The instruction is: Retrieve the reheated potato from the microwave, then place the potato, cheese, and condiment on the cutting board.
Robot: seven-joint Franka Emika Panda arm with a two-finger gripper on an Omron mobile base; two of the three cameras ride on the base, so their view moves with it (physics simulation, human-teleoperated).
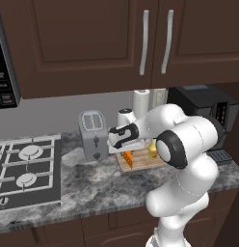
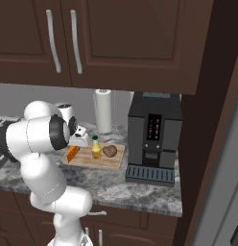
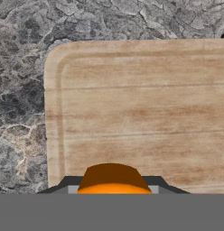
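Observation:
The cutting board (image 1: pixel 140 165) (image 2: pixel 98 162) (image 3: pixel 141 103) lies on the marble counter between the toaster and the coffee machine. The orange cheese (image 1: pixel 127 159) (image 2: pixel 72 153) (image 3: pixel 113 177) wedge stands on the board's left end. My gripper (image 1: pixel 128 150) (image 2: pixel 76 145) (image 3: pixel 113 187) reaches down over it, its dark fingers pressed against both sides of the wedge. The yellow condiment (image 1: pixel 152 149) (image 2: pixel 96 148) bottle stands upright mid-board. Beside it, at the board's right end, rests the brown potato (image 2: pixel 110 151). The microwave (image 1: pixel 3 62) hangs at the far left, over the stove.
A silver toaster (image 1: pixel 92 135) stands just left of the board. A black coffee machine (image 2: pixel 154 139) is at its right, and a paper towel roll (image 2: pixel 103 111) behind it. The stove (image 1: pixel 25 169) lies further left. Dark cabinets hang overhead.

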